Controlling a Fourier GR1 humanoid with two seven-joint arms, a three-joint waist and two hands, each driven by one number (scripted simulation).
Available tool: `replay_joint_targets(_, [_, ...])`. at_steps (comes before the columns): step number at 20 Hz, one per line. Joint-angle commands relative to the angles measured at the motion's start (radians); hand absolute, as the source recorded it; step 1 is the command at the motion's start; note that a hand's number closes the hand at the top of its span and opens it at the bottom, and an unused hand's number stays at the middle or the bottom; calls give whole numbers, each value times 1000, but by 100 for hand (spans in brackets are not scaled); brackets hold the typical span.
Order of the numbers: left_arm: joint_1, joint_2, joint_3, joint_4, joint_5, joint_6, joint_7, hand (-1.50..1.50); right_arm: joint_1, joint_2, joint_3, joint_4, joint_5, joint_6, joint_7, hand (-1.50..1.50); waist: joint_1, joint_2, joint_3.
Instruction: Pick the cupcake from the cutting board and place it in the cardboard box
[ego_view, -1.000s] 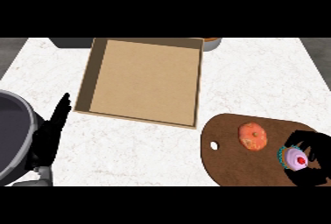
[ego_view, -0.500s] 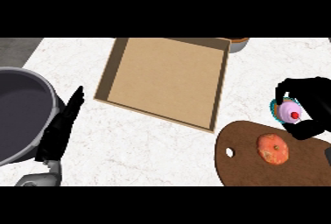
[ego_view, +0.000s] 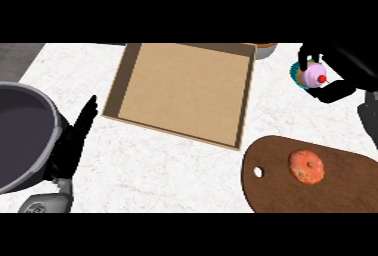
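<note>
My right hand (ego_view: 345, 75) is curled round the cupcake (ego_view: 312, 75), which has pink frosting, a red cherry and a teal wrapper. It hangs in the air at the upper right, just right of the cardboard box (ego_view: 181, 92) and above the counter. The box lies open and flat near the top middle. A brown cutting board (ego_view: 339, 192) lies at the lower right, below the hand. My left hand (ego_view: 72, 145) rests open at the left, fingers straight and pointing up, beside the box's lower left corner.
An orange-red fruit lies on the cutting board. A large dark round pot (ego_view: 18, 135) fills the left edge, touching my left forearm. A small orange-rimmed dish (ego_view: 264, 47) peeks out behind the box's far right corner.
My right hand has carried the cupcake up off the cutting board and farther toward the top right, level with the box. The left hand stays open at the left.
</note>
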Motion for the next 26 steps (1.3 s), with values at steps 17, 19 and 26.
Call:
replay_joint_targets(17, [111, 19, 58, -1, 24, -11, -43, 0, -441, 297, -58, 169, -341, 267, -170, 150, -91, -28, -3])
replay_joint_targets(19, [84, 5, 52, -10, -6, 25, -18, 0, -416, 358, -16, 116, -308, 242, -98, 150, -96, -29, -3])
replay_joint_targets(26, [84, 27, 83, 7, 28, -11, -53, 0, -512, 502, 54, 290, -187, 131, -20, 150, -83, -24, -3])
